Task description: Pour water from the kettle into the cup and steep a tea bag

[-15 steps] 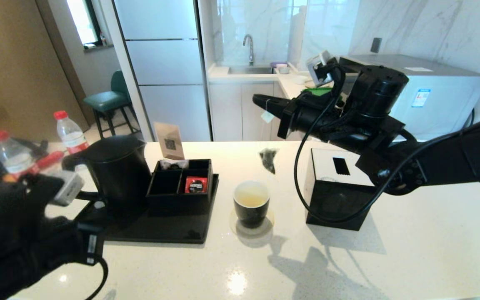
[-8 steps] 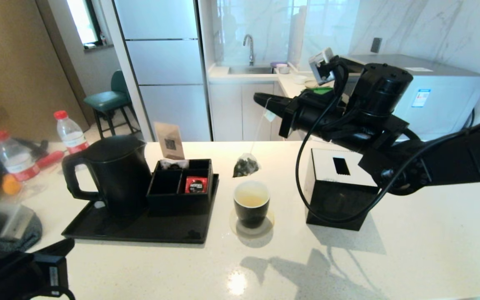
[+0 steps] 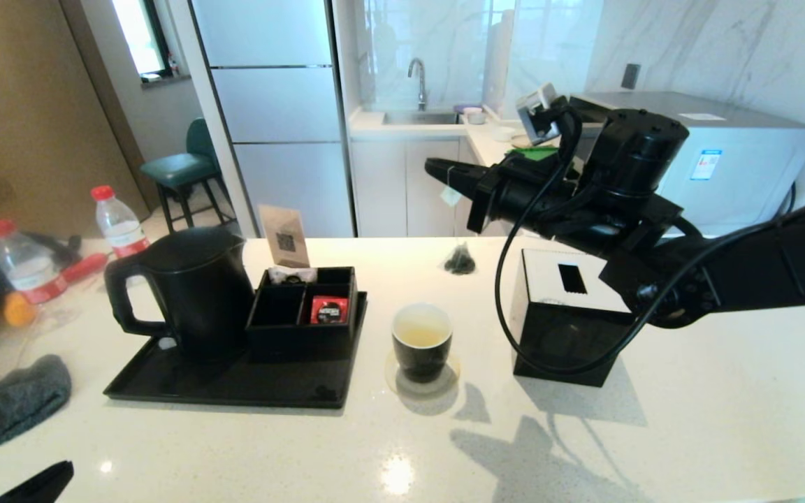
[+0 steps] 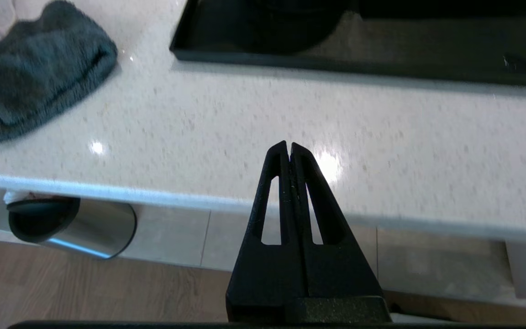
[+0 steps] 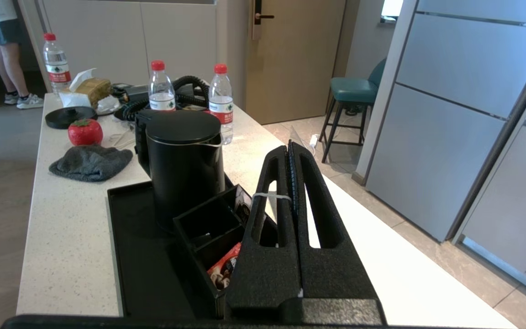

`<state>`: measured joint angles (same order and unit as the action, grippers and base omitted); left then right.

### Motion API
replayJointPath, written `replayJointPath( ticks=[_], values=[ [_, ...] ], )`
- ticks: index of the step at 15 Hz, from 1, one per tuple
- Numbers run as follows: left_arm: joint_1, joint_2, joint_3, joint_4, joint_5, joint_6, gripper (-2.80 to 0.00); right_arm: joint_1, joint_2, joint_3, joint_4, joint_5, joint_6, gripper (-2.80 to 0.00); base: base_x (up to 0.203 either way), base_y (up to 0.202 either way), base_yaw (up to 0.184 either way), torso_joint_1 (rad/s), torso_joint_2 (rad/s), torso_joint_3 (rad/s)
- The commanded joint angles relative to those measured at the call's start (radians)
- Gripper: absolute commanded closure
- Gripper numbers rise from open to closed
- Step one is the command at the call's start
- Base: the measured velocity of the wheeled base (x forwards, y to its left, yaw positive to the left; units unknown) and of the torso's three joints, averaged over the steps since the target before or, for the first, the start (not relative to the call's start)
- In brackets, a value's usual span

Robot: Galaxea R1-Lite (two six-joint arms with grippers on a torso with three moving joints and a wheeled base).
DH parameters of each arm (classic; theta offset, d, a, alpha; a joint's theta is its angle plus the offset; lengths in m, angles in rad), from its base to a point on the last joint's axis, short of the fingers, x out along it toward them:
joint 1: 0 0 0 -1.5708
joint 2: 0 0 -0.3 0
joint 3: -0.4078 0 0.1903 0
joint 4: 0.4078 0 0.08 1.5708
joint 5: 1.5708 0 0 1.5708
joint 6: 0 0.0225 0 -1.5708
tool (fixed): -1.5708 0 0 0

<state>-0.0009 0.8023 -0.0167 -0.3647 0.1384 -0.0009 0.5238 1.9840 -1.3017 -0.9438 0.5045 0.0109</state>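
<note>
My right gripper point(image 3: 434, 167) is held high over the counter, shut on the thin string point(image 5: 271, 197) of the tea bag. The small dark tea bag point(image 3: 459, 262) dangles in the air behind and slightly right of the cup point(image 3: 421, 342). The cup is black outside and white inside, and holds pale yellowish water point(image 3: 420, 334). The black kettle point(image 3: 196, 290) stands upright on the black tray point(image 3: 235, 388), its lid on; it also shows as the kettle point(image 5: 184, 160) in the right wrist view. My left gripper point(image 4: 289, 146) is shut and empty over the counter's near edge.
A black organiser box point(image 3: 305, 307) with a red sachet point(image 3: 328, 309) sits on the tray. A black cube box with a white slotted top point(image 3: 564, 314) stands right of the cup. A grey cloth point(image 3: 15, 398) and red-capped bottles point(image 3: 117, 223) lie to the left.
My left arm has drawn back from beside the kettle's handle to the near left corner. The tea bag swung left above the cup, then back right; the right gripper barely moved.
</note>
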Motion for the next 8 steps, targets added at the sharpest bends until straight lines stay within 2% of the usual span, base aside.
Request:
replayJointPath(
  ticks=[1, 5, 8],
  values=[
    [-0.003, -0.204, 0.014, 0.097, -0.02, 0.0, 0.0, 0.002, 0.007, -0.002, -0.006, 0.003, 0.0, 0.0, 0.0, 0.0, 0.0, 0.0, 0.0, 0.0],
    [-0.015, -0.533, 0.013, 0.311, -0.107, 0.005, 0.0, 0.001, 0.007, 0.005, -0.009, 0.003, 0.0, 0.0, 0.0, 0.0, 0.0, 0.0, 0.0, 0.0],
    [-0.015, -0.631, 0.011, 0.382, -0.145, 0.021, 0.0, 0.002, 0.007, 0.004, -0.009, 0.003, 0.0, 0.0, 0.0, 0.0, 0.0, 0.0, 0.0, 0.0]
  ],
)
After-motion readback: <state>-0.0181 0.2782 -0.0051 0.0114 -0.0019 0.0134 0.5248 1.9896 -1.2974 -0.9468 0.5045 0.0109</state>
